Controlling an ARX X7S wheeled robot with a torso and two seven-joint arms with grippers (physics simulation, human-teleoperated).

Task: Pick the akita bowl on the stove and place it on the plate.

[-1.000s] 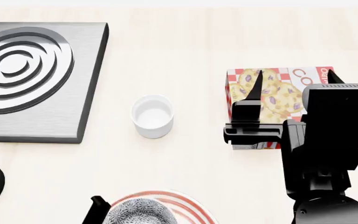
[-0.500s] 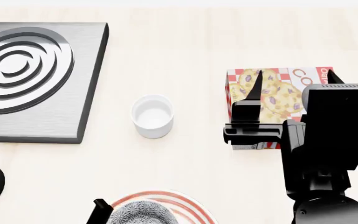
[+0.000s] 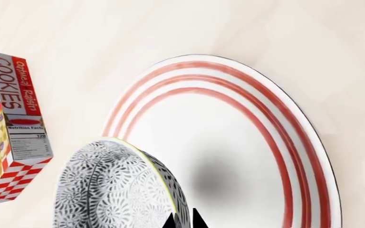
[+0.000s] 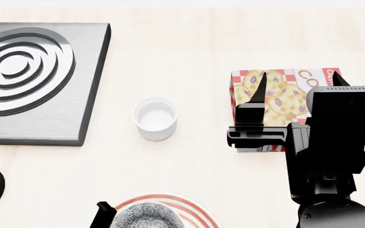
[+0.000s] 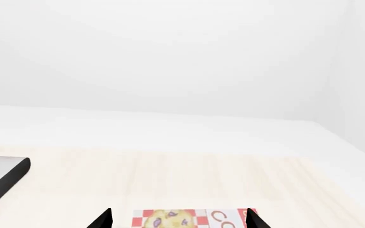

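Observation:
My left gripper (image 3: 184, 219) is shut on the rim of the akita bowl (image 3: 112, 190), one fingertip inside the wall and one outside. The patterned bowl hangs tilted over the plate (image 3: 265, 142), a wide white plate with red rings, and casts a shadow at its middle. In the head view the bowl (image 4: 146, 216) and plate (image 4: 192, 209) sit at the bottom edge, with a left finger (image 4: 103, 211) beside the bowl. The stove (image 4: 30, 80) lies at the far left with nothing on its burner rings. My right gripper (image 4: 298, 83) stands open above the cookie box.
A small plain white cup (image 4: 155, 118) stands between the stove and the cookie box (image 4: 277, 95). The cookie box (image 3: 5, 128) also lies near the plate's far side. The right arm's black body (image 4: 334, 156) fills the lower right.
The left gripper and bowl have shifted slightly right and sunk a little over the plate. The right arm has barely moved.

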